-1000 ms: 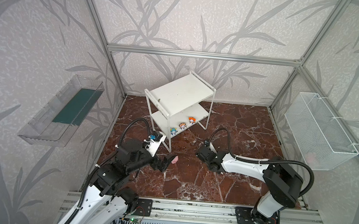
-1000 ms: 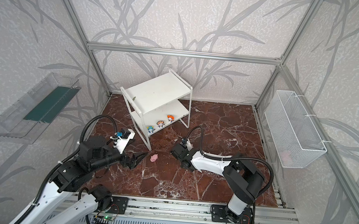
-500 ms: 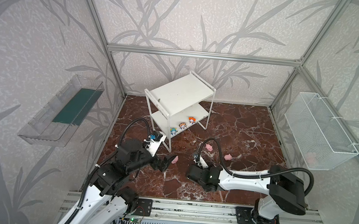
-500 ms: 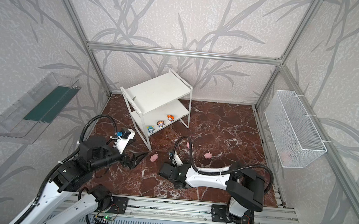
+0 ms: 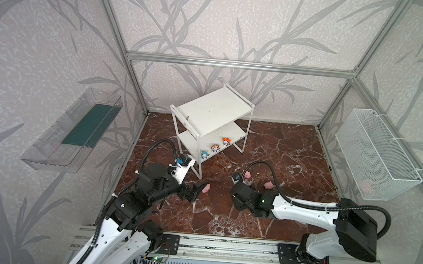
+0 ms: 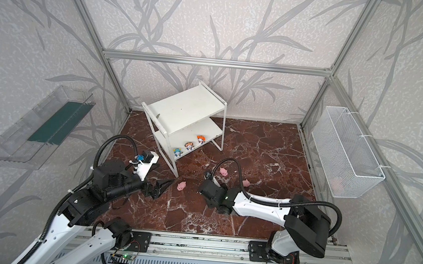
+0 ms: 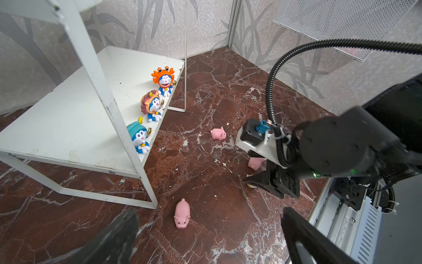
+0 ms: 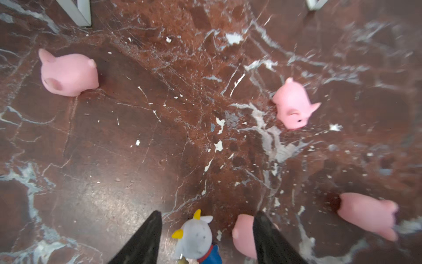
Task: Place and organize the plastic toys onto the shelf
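From where I'm standing, the white-hooded figurine (image 8: 196, 237) gets chopped off at the frame edge in the right wrist view, only head and collar showing. The pink pig (image 8: 243, 235) beside it is half behind one of the fingers (image 8: 269, 240) of the right gripper (image 8: 207, 213), and the blurred pig (image 8: 367, 214) farther off is still recognizable. In both top views the right arm (image 5: 251, 197) buries that figurine. Pink blob (image 5: 366, 186) in the wire mesh basket (image 5: 376, 152): too fuzzy to name.
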You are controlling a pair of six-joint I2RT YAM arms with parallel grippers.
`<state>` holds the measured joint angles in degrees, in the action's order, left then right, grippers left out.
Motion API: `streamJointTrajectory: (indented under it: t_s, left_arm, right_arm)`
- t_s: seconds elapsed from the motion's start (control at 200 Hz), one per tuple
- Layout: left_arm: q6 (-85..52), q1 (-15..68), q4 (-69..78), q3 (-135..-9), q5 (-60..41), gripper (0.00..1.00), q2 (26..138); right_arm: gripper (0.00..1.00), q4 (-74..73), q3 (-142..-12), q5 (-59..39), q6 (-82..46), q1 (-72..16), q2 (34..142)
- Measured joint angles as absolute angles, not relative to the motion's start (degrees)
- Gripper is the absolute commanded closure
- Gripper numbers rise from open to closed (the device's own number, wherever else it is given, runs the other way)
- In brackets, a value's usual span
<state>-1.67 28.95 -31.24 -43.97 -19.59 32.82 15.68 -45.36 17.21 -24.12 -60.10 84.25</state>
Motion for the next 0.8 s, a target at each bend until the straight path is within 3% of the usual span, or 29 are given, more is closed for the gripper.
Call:
streamJointTrajectory:
  t_s: [0.125, 0.255, 0.485, 0.8]
  left_arm:
    - [-1.7, 28.9, -31.2, -44.0, -19.6, 0.01, 32.8]
    - [-1.7, 28.9, -31.2, -44.0, -19.6, 0.01, 32.8]
    - [-1.7, 28.7, -31.2, -44.0, -19.7, 0.01, 33.0]
    - [-1.7, 28.6, -31.2, -44.0, -19.7, 0.01, 32.9]
  right_arm:
    - [0.44, 13.6, -42.6, 8.4, -20.4, -59.0, 83.0]
    - [0.42, 13.7, -37.4, 6.9, -18.0, -60.5, 78.6]
    - [0.44, 15.0, -35.8, 16.8, -16.8, -64.8, 78.3]
    - [0.47, 19.8, -42.4, 31.9, -16.6, -71.5, 89.5]
